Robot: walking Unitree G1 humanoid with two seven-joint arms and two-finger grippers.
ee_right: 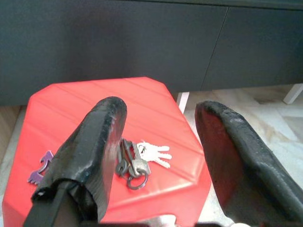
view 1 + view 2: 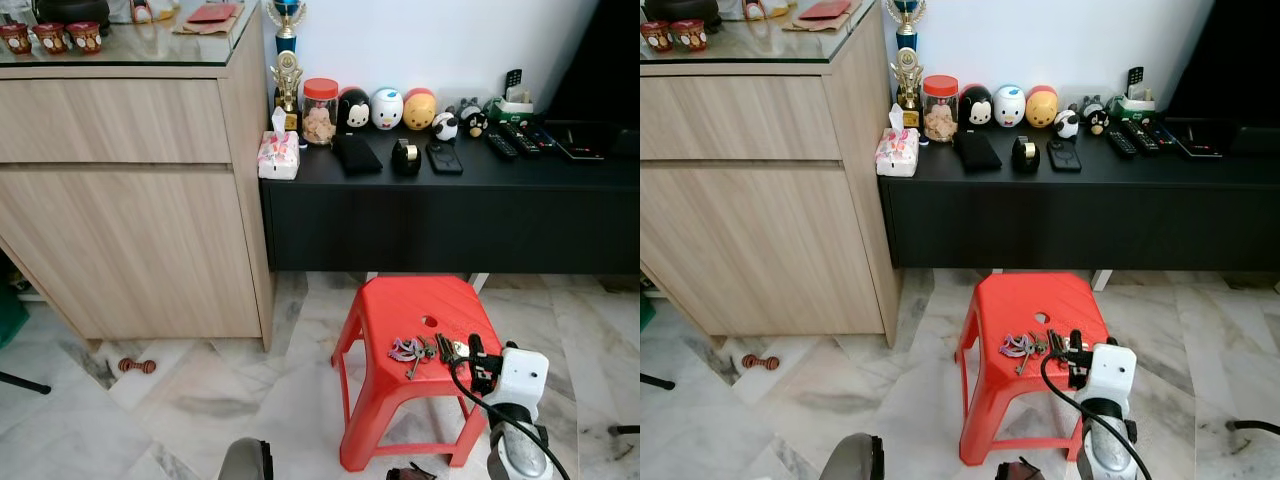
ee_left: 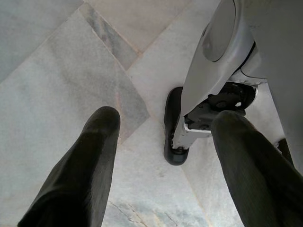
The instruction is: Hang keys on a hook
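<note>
The right tool [image 1: 161,127] has its two black fingers [image 1: 97,142] spread apart with nothing between them, and it sits low over the near right part of the red stool [image 2: 400,300], just beside the keys [image 1: 142,158]. In the head views the right tool [image 2: 462,352] reaches in from about 5 o'clock of the stool's seat, its white wrist housing and a black cable trailing behind it.

The keys lie flat on the seat as a loose bunch: several silver keys fan out from dark rings and a dark clip, and a purple tag [image 1: 41,165] with a jagged outline lies at the far end of the bunch, at about 9 o'clock of the silver keys in the head view. The bunch sits just at 6 o'clock of the small round hole [image 2: 429,321] in the seat.

The left tool [image 3: 163,161] hangs idle over the pale marble floor [image 3: 57,71], fingers apart and empty, with the robot's own leg and black foot [image 3: 173,123] below it.

Behind the stool, at 12 o'clock, runs a long black table [image 2: 450,215] carrying a red-lidded jar [image 2: 320,110], round cartoon figures [image 2: 387,108], a tissue pack [image 2: 278,155], a black wallet [image 2: 356,153], a phone [image 2: 443,157] and remote controls [image 2: 512,140]. At 10 o'clock stands a light wooden cabinet [image 2: 130,200], and a small dumbbell-shaped toy [image 2: 137,366] lies on the floor at 9 o'clock
</note>
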